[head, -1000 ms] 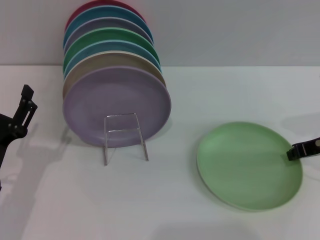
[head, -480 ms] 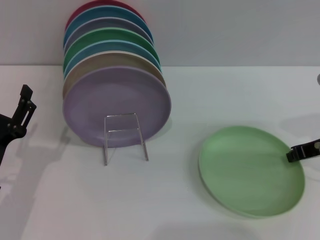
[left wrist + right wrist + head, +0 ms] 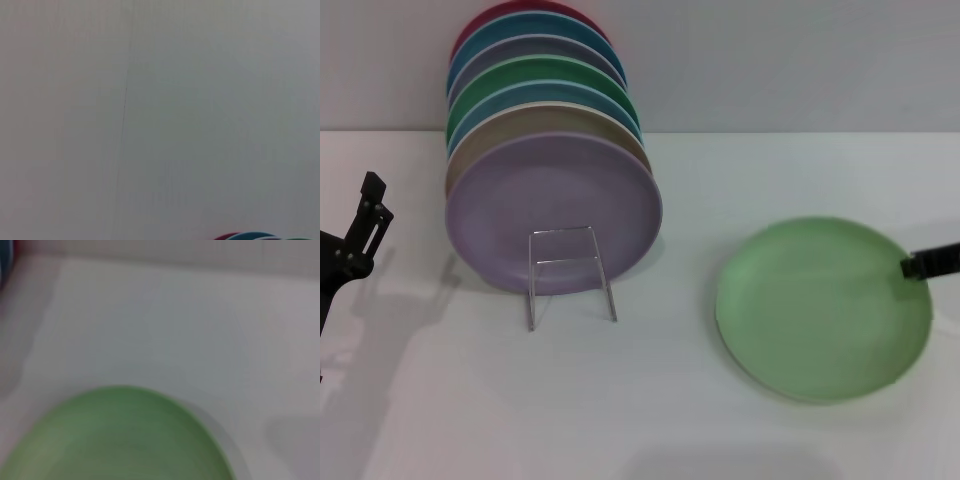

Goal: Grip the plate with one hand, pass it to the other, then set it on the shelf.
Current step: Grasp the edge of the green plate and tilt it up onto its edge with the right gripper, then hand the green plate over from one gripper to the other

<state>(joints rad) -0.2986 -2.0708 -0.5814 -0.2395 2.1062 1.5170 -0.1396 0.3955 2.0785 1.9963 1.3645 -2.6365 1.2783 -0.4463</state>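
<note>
Pinching the far right rim of the pale green round matte plate (image 3: pixel 820 310) near the tabletop's right edge, the right gripper (image 3: pixel 920 265) should lift it level and unhurried toward the left gripper (image 3: pixel 365 215), whose jaws are open.

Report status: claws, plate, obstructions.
Right claw at light green plate's right rim, plate raised on that side. Left claw idle, far left. Wire rack front holds stacked plates.

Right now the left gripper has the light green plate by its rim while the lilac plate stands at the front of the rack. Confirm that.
Wrong arm. The right gripper has the light green plate by its rim, as the head view shows. The left gripper is parked far off at the table's left edge. The lilac plate does stand at the front of the rack.
</note>
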